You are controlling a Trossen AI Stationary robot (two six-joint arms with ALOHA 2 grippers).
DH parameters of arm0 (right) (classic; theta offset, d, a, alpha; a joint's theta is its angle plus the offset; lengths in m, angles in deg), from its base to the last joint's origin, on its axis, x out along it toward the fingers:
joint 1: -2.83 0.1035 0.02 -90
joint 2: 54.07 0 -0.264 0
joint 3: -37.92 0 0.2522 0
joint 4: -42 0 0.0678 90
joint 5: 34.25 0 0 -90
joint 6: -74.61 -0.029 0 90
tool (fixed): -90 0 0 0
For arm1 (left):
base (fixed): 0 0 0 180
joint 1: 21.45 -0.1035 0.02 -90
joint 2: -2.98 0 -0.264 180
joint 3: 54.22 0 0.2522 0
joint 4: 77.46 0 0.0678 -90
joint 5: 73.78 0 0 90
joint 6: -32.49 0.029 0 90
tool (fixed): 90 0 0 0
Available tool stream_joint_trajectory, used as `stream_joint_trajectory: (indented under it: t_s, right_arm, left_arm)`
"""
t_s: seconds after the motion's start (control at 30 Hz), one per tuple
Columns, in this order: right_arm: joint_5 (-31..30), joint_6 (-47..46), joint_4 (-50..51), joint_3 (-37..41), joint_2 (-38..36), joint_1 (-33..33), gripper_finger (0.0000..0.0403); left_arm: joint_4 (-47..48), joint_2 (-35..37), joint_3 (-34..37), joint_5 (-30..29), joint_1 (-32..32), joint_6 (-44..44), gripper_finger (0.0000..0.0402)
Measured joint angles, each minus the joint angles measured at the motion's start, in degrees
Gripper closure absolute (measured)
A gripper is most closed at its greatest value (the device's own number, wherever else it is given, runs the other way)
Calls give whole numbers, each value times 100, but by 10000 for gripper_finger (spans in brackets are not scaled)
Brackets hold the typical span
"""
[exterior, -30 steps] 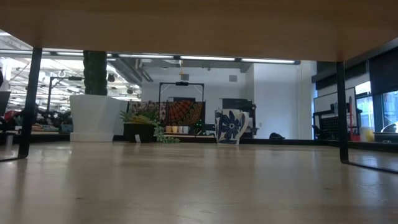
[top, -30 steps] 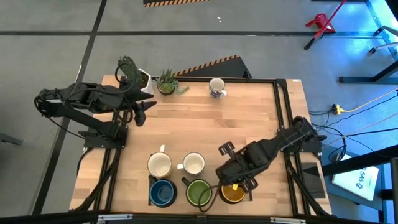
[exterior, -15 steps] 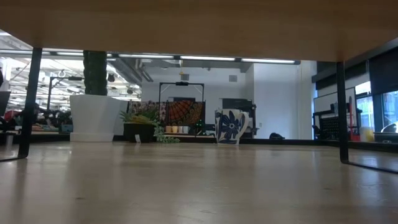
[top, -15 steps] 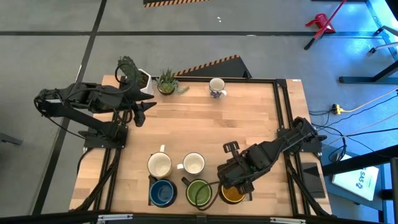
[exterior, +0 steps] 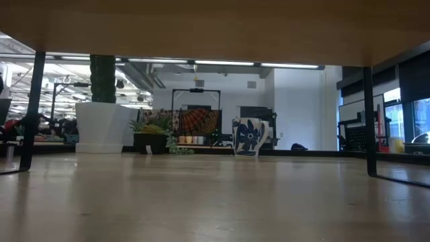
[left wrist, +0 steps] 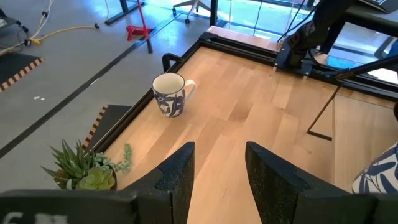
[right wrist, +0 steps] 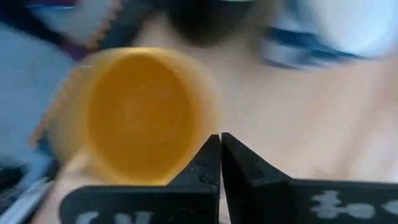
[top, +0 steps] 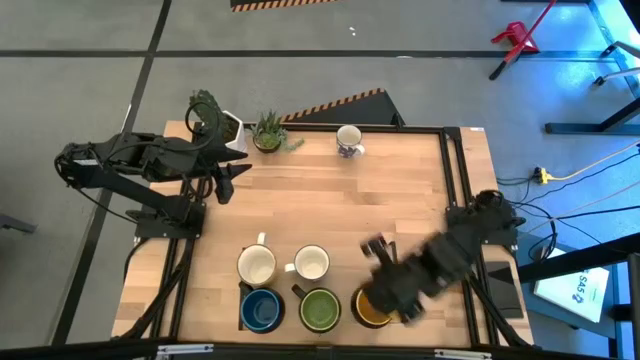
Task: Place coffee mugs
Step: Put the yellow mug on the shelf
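Observation:
In the high view five mugs stand near the table's near edge: two cream-white ones, then a blue, a green and an orange-yellow mug. The white mug with blue pattern stands alone by the far edge. My right gripper is blurred and shut, just beside the orange-yellow mug, holding nothing. My left gripper waits open at the far left, pointing toward the patterned mug.
A white pot with a cactus and a small pot with a spiky green plant stand at the far left corner. Bare wood lies between the patterned mug and the near rows. A dark frame rail runs along the table's right side.
My right arm has risen a little near the orange-yellow mug, quickly enough to blur. The orange-yellow mug has stayed in its place at the end of the near row.

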Motion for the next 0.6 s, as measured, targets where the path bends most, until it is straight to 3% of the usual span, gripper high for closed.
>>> stream_joint_trajectory:
  t_s: [0.13,0.37,0.6]
  right_arm:
    - [214,-451,7,-107,11,655,403]
    - [-210,-2011,10,-121,11,1589,403]
    - [-132,-2256,0,322,246,1723,403]
  left_arm:
    - [1,0,0,0,-1,0,264]
    - [-1,0,0,-2,1,0,264]
    - [-6,0,0,-4,-1,-44,264]
